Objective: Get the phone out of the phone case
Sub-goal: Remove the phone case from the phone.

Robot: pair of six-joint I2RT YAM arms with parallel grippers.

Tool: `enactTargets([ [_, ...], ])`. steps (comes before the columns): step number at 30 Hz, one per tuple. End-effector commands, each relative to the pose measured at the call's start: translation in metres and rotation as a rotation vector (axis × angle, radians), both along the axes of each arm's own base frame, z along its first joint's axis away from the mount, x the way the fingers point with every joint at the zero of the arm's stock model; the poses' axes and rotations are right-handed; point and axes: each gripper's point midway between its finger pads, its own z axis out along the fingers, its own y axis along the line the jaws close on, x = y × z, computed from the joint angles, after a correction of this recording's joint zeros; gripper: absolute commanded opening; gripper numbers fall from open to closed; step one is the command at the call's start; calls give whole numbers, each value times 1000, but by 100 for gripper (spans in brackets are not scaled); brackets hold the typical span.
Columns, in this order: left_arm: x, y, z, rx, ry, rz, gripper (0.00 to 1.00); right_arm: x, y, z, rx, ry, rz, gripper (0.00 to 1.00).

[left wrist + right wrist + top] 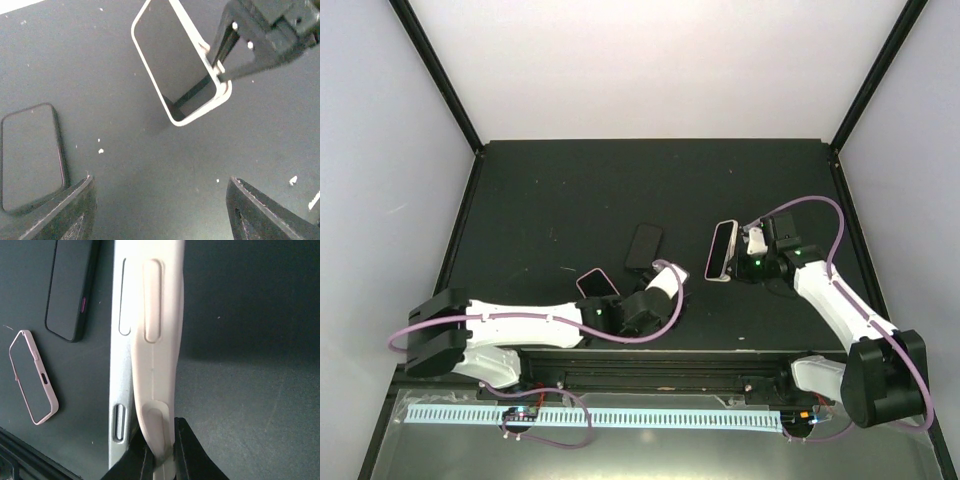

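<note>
A white phone case (157, 315) with a silver-edged phone (117, 365) in it hangs on edge above the table, right of centre (722, 250). My right gripper (162, 457) is shut on the case's rim, and the phone's side stands slightly apart from the case beside the left finger. From the left wrist view the same case (175, 65) shows its dark face, with the right gripper (225, 60) clamped on its right edge. My left gripper (160, 200) is open over bare table, just left of the case (670, 272), with nothing between its fingers.
A bare black phone (643, 246) lies flat at the table's centre, also at the left of the left wrist view (30, 155). A phone in a pink case (597, 284) lies nearer the left arm. Black wall rails frame the dark table (540, 190).
</note>
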Motion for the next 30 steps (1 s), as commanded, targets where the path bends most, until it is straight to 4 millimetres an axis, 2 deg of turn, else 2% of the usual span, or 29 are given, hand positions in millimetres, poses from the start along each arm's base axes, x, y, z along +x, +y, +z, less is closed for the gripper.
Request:
enactTargets([
  [1,-8,12,-2,-91,12,11,72,22,1,26,2,-151,19,1],
  [8,-8,-8,-4,-99,-22,-39,74,21,-3,20,-50,-133,53,1],
  [11,-7,-16,-9,-90,-13,-42,77,16,2,23,-18,-118,68,1],
  [12,-6,-17,-12,-82,-15,-37,82,12,4,22,-1,-109,72,1],
  [13,-3,-17,-13,-76,-20,-23,95,9,6,22,15,-105,76,1],
  [15,2,-19,-14,-50,-32,-6,99,4,9,22,40,-101,84,1],
  [22,3,-26,-18,13,-10,-8,92,15,7,3,-6,21,78,1],
  [30,10,-42,-23,-1,62,-16,80,8,30,-17,52,79,158,1],
])
